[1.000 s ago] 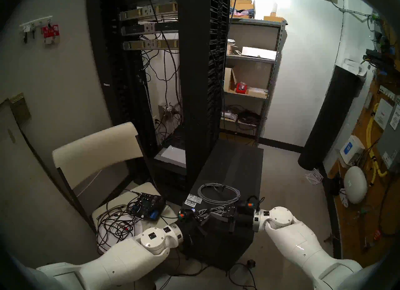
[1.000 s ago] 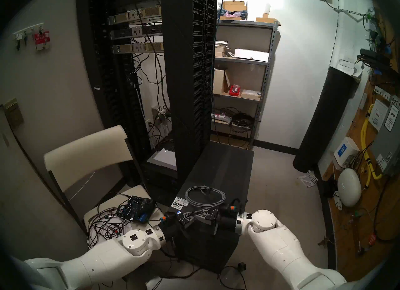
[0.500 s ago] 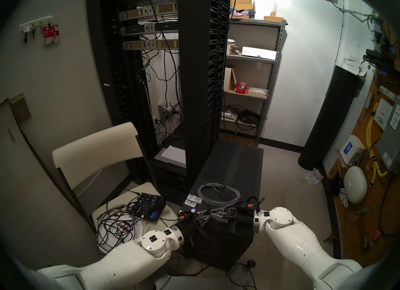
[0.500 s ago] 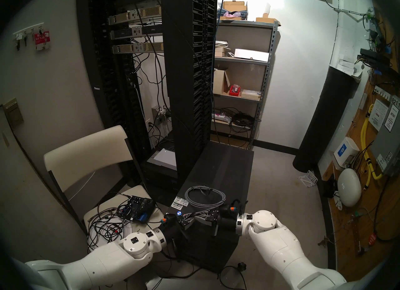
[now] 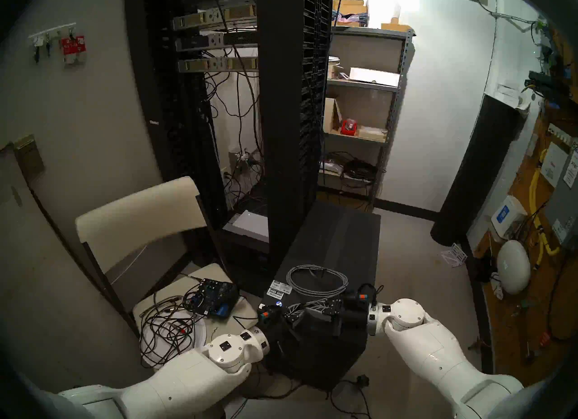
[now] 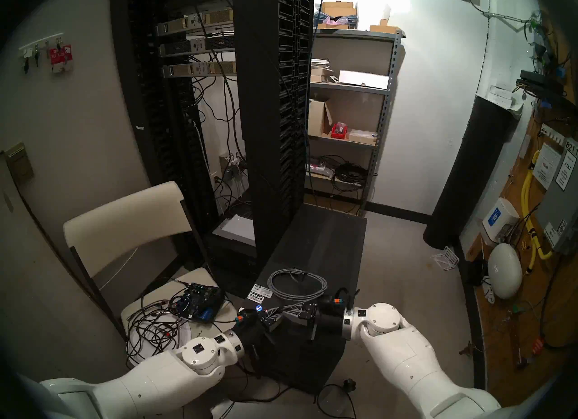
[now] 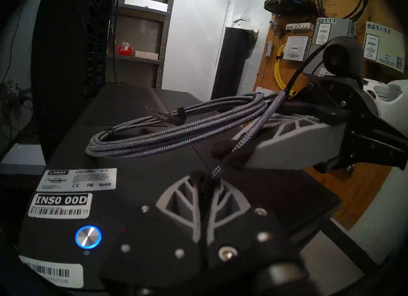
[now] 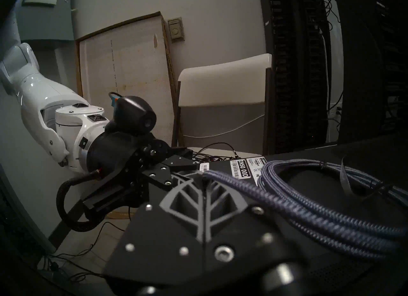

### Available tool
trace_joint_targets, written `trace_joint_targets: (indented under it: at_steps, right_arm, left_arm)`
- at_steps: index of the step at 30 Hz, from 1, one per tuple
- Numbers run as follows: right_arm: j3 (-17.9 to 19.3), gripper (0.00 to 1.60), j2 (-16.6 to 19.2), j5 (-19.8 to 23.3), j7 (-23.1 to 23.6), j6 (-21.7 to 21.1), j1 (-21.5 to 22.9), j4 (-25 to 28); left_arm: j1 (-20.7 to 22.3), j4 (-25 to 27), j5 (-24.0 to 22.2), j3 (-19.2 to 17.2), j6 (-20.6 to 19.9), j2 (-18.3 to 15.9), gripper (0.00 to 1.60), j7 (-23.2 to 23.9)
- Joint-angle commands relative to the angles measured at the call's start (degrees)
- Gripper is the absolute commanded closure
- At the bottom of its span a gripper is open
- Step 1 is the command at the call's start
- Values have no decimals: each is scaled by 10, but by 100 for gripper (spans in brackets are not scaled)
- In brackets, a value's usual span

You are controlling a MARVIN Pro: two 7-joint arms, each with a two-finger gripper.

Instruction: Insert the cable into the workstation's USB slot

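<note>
The workstation point(image 5: 337, 240) is a black tower on the floor with white stickers point(image 7: 59, 205) and a lit blue power button point(image 7: 88, 237) near its front edge. The grey braided cable point(image 5: 316, 279) lies coiled on its top. A free strand point(image 7: 254, 130) runs from the coil to both grippers above the front edge. My left gripper point(image 7: 215, 174) is shut on the strand's end. My right gripper point(image 7: 231, 154) is shut on the same strand just behind it, the two almost tip to tip point(image 5: 301, 307). The plug and the USB slot are hidden.
A cream chair point(image 5: 140, 215) on the left carries a blue-black audio box point(image 5: 215, 296) and tangled black wires. The tall server rack point(image 5: 291, 127) stands just left of the workstation. A metal shelf point(image 5: 362, 87) and a black column point(image 5: 469, 174) stand further back and right. Loose wires lie on the floor in front.
My left arm has hardly moved. Both grippers stay shut on the strand, and the coil has not moved.
</note>
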State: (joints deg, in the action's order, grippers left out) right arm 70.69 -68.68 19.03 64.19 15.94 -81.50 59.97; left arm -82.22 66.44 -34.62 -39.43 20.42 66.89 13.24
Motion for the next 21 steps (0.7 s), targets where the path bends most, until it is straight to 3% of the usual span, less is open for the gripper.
trace_joint_targets:
  at_steps: [1, 21]
  right_arm:
    - [4, 160, -4, 14, 18, 5, 12, 19]
    - [8, 160, -9, 13, 26, 2, 17, 11]
  left_arm:
    - [8, -26, 3, -6, -3, 2, 160, -14]
    - [3, -27, 13, -10, -6, -7, 160, -23]
